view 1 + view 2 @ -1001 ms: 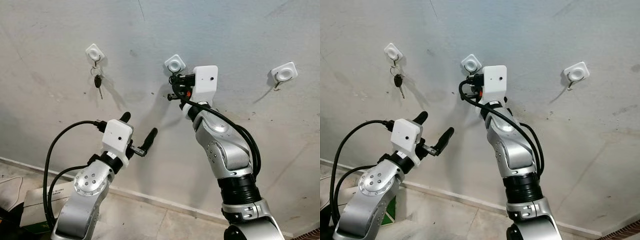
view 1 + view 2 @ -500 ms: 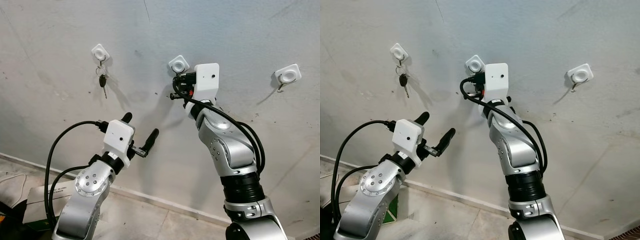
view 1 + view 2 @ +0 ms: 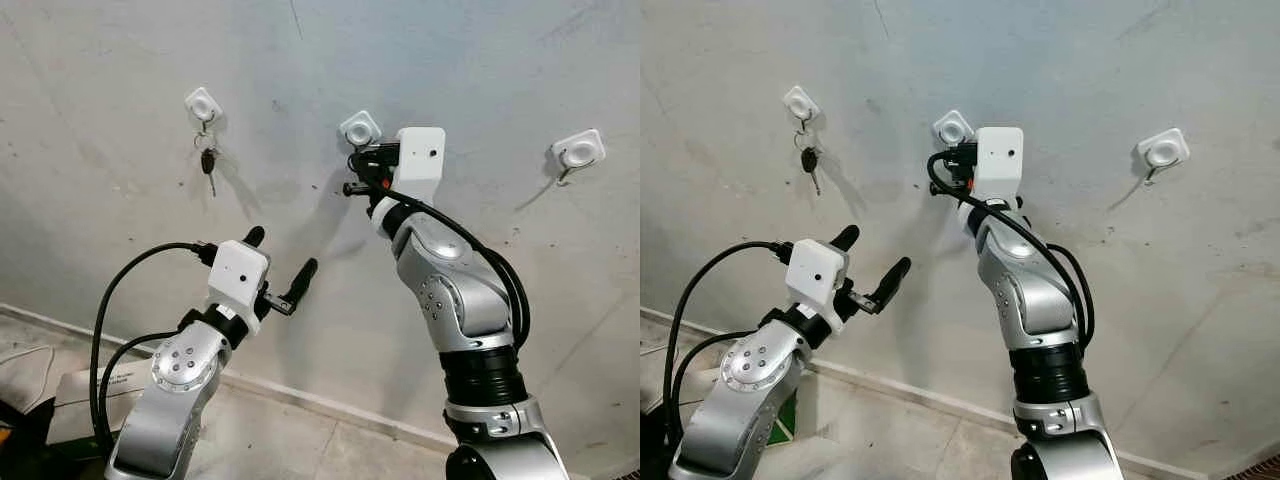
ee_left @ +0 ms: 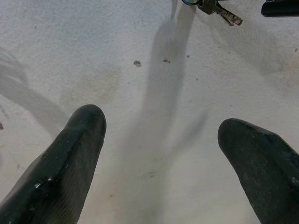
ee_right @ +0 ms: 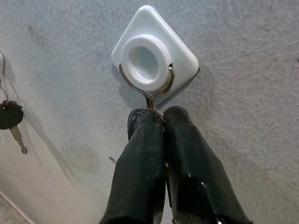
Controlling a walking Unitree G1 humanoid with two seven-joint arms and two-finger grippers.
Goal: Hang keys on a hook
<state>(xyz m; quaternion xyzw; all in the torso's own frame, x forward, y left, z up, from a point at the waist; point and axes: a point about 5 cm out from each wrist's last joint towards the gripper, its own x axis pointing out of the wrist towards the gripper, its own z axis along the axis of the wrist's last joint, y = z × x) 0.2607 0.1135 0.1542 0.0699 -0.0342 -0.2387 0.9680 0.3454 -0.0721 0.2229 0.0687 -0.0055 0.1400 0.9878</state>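
the right gripper (image 5: 161, 122) is pressing its fingers together at the wire of the middle hook (image 5: 154, 58) on the wall (image 3: 120, 80). the keys (image 3: 207, 160) are hanging from the left hook (image 3: 202, 102). the left gripper (image 3: 278, 262) is hovering spread below.

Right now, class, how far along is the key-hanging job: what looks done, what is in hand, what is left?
Done: one set of keys hangs from the left hook. In hand: the right gripper, fingers pressed together, sits right at the wire of the middle hook; it holds keys. Left: the right hook carries nothing. The left gripper is open and empty, facing the wall.
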